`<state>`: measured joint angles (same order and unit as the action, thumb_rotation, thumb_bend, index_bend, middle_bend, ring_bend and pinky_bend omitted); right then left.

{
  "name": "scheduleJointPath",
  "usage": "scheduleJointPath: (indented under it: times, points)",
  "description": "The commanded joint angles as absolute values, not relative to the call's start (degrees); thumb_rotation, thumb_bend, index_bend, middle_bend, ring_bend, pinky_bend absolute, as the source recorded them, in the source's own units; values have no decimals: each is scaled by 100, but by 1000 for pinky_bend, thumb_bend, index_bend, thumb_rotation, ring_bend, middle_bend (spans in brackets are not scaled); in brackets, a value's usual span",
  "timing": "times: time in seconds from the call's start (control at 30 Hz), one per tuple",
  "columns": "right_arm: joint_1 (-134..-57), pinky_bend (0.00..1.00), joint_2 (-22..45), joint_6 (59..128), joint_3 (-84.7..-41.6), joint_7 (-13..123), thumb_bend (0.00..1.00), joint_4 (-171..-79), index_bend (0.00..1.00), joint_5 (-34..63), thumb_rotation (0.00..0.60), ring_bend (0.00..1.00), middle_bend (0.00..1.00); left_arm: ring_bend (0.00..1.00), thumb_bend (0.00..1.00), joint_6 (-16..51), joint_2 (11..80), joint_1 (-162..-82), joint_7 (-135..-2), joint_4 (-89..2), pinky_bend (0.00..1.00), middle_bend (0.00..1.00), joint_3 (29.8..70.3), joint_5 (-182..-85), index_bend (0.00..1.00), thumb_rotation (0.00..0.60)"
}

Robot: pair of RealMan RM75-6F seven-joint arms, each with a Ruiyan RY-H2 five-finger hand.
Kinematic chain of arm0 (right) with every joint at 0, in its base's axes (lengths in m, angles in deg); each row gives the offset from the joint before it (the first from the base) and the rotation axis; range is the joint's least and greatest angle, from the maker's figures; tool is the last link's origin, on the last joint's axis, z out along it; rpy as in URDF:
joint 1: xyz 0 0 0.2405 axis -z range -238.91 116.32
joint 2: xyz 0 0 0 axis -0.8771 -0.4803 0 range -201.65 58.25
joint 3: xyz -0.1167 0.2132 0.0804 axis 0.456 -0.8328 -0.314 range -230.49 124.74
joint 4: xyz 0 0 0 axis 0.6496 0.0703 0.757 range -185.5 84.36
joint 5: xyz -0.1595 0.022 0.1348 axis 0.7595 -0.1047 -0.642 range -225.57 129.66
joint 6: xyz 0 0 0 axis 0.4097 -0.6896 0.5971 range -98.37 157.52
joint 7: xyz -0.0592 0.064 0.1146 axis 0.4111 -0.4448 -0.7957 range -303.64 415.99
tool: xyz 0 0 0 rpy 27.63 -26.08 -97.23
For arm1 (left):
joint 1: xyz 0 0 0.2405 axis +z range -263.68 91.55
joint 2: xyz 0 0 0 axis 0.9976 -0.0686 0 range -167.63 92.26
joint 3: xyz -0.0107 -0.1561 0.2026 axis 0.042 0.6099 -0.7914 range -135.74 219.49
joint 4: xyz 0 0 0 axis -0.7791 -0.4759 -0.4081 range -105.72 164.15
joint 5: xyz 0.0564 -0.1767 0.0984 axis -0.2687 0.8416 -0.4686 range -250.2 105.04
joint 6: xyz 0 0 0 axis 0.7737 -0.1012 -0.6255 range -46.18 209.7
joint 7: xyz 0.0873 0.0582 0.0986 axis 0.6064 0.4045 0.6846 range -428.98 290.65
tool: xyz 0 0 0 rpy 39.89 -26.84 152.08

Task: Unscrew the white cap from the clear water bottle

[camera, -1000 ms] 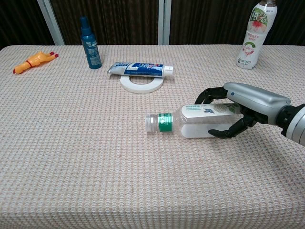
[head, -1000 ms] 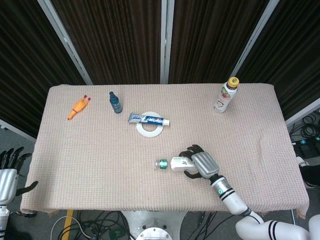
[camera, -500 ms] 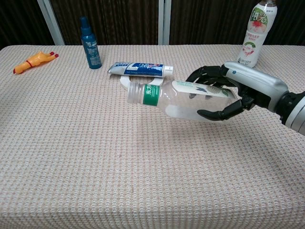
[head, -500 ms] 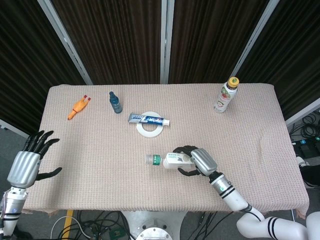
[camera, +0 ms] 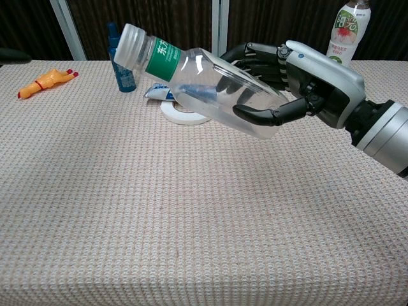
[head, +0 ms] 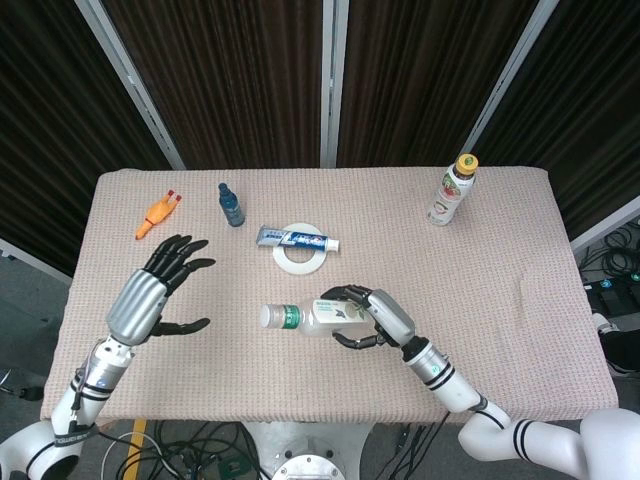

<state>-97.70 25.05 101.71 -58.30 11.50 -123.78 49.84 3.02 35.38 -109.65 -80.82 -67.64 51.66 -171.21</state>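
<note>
The clear water bottle (camera: pixel 210 89) is now off the counter (camera: pixel 127 210): one second ago it lay on the cloth, and half a second ago it was only a little raised, but now it hangs in the air, tilted, with the white cap (camera: pixel 127 43) pointing up and toward 10 o'clock in the chest view. In the head view the white cap (head: pixel 270 316) points toward 9 o'clock. The right robot hand (camera: pixel 299 83) is grasping the lower body of the bottle, at 3 o'clock from the cap, with its fingers wrapped around the clear wall. The left robot hand (head: pixel 150 295), which was at the counter edge a second ago, has come over the counter and is released, with fingers spread and holding nothing; it lies at 9 o'clock from the cap and is not touching it. I judge that the lifting step is done and the cap, not yet turned, is being presented to the left robot hand. The toothpaste tube (head: pixel 297 238) and the white ring (head: pixel 300 255) lie at 12 o'clock from the bottle.
</note>
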Motion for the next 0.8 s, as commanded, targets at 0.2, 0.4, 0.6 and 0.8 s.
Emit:
scheduleJointPath:
  times: [0.2, 0.4, 0.6, 0.8]
  points:
    - [-9869, 355, 2699, 10262, -5870, 991, 587, -12215, 522, 4876, 600, 306, 465, 3, 37, 299, 3832, -11222, -8096, -6853, 19, 80, 5219, -17140, 202, 600]
    - [-9920, 357, 2791, 10346, -5875, 924, 587, -12154, 528, 4851, 600, 309, 468, 3, 37, 277, 3962, -11349, -8057, -6958, 20, 80, 5213, -17143, 202, 600]
    - [-9953, 360, 2816, 10401, -5865, 957, 586, -12159, 531, 4834, 600, 313, 472, 3, 37, 260, 4034, -11434, -8008, -7011, 19, 80, 5205, -17104, 202, 600]
    - [-9970, 360, 2808, 10399, -5818, 971, 586, -12187, 531, 4809, 600, 313, 471, 3, 37, 248, 4096, -11502, -8013, -7035, 19, 80, 5203, -17038, 202, 600]
